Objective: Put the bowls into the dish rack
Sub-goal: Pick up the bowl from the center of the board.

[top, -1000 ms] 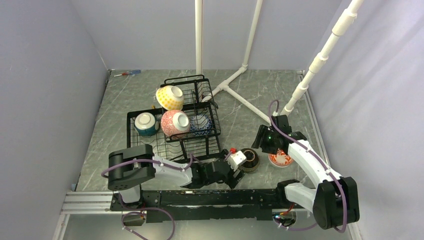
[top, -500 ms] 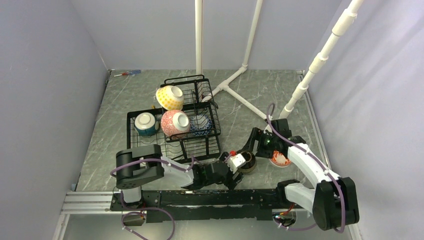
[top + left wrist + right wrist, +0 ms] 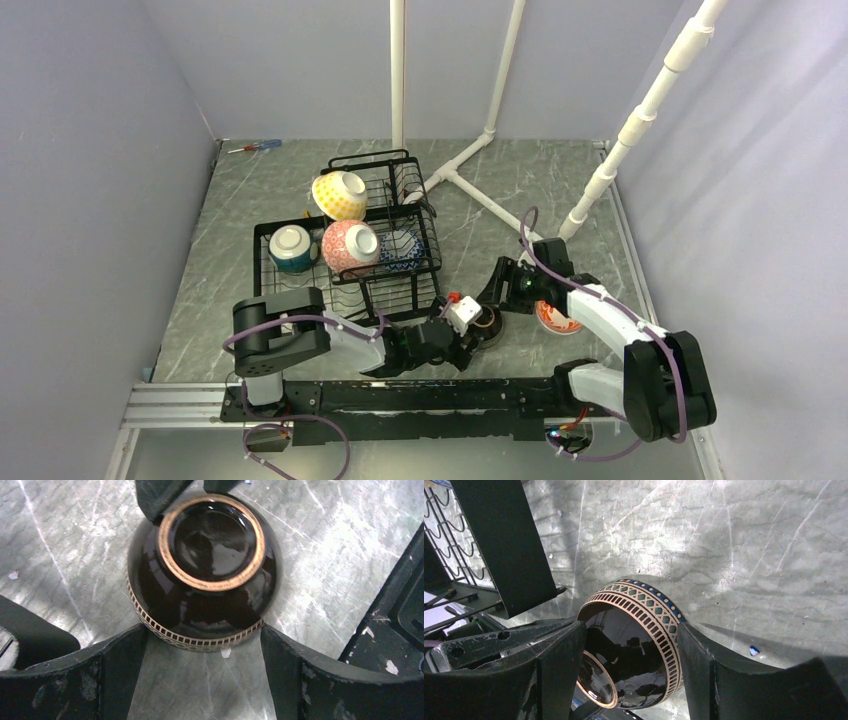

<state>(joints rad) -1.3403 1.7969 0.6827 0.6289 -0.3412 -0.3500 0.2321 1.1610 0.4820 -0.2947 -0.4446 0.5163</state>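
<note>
Bowl (image 3: 487, 322), dark, upturned on desk (image 3: 250, 200) just off dish rack's (image 3: 350, 290) near right corner, not yet racked. At its rim left jaws stand apart; right jaws, newly swung over from red bowl (image 3: 555, 318), bracket it too, grip unclear.

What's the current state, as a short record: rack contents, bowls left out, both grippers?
in dish rack: yellow dotted bowl, teal bowl, pink bowl, blue-white bowl
on table: dark brown bowl, red patterned bowl
left gripper: open, fingers either side of dark brown bowl
right gripper: straddles same bowl; grip unclear
</note>
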